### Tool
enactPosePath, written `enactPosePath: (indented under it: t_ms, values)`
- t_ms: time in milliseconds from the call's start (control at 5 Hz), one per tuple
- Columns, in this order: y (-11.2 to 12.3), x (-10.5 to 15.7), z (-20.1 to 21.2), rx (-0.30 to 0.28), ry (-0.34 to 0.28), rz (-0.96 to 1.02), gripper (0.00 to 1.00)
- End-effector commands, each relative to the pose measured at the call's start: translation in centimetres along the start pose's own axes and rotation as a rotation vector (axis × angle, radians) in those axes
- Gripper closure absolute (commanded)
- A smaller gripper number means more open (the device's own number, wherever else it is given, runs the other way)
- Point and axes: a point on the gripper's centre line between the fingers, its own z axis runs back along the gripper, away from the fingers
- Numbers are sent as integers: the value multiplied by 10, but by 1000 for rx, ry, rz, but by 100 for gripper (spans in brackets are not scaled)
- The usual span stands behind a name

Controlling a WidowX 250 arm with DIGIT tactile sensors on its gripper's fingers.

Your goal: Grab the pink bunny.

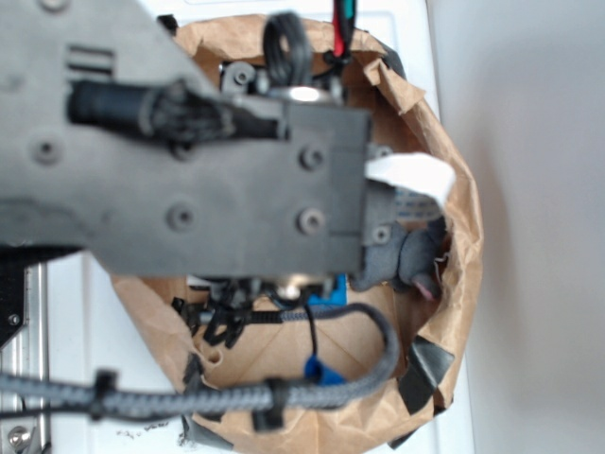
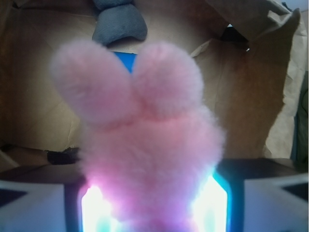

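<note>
Wrist view: my tool (image 2: 153, 203) is closed onto the pink bunny (image 2: 145, 145), its two glowing pads (image 2: 94, 210) pressed against either side of the plush body at the bottom centre of the frame. The bunny fills the middle of the view, both long ears pointing up toward the top of the frame. Its face is not visible from here.

Behind the ears, a small patch of a blue object (image 2: 124, 59) shows in the gap between them; I cannot tell what it is. Above that, at top centre, lies a grey plush animal (image 2: 118, 21). All of this sits inside a brown paper bag (image 2: 43, 106), whose crumpled walls fill the left, right and upper parts of the frame.

Exterior view: my arm (image 1: 189, 161) blocks the upper left of the frame, hiding the tool and bunny. The bag's rim (image 1: 463, 236) rings it, the grey plush (image 1: 411, 260) peeks out at centre right, and a braided cable (image 1: 189, 397) crosses the lower left.
</note>
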Motion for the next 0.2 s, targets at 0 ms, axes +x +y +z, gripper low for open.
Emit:
enactPosePath:
  t_ms: [0]
  values:
    - [-2, 9, 30, 0, -83, -21, 100]
